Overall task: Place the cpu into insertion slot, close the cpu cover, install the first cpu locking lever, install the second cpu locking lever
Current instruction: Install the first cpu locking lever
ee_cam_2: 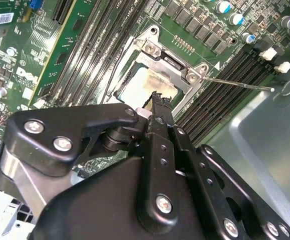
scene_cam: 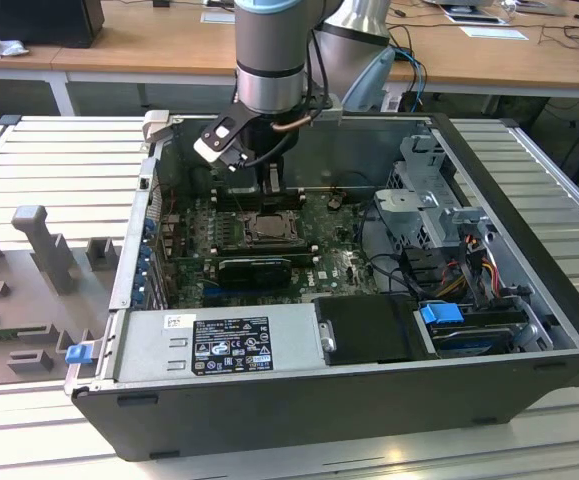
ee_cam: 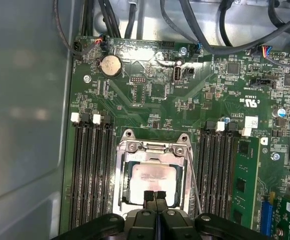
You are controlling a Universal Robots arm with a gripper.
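Right up close, the gripper [ee_cam: 155, 196] has its jaws pinched tight together w/ nothing btwn them. Its tip sits over the near edge of the cpu [ee_cam: 154, 175] in the first wrist view; can't tell if it's touching. The cpu lies flat inside the insertion slot [ee_cam: 116, 197], pale metal top showing thru the square window of the cpu cover [ee_cam: 152, 148]. The cover is down flat over the chip.

In the second wrist view, a thin metal lever rod [ee_cam_2: 237, 83] sticks out from a socket corner, across the black memory slots [ee_cam_2: 225, 80] twd the grey case wall. More memory slots flank the socket on both sides, all on the green circuit board [ee_cam: 150, 95]. Further out on the board are a coin cell [ee_cam: 109, 65] and black cables [ee_cam: 210, 30].

In the exterior view, the arm [scene_cam: 269, 50] reaches straight down into the open computer case [scene_cam: 319, 400], w/ a long black card [scene_cam: 254, 268] just in front of the socket. The case rests on a grey ribbed table [scene_cam: 49, 160], w/ wooden desks [scene_cam: 149, 40] behind.
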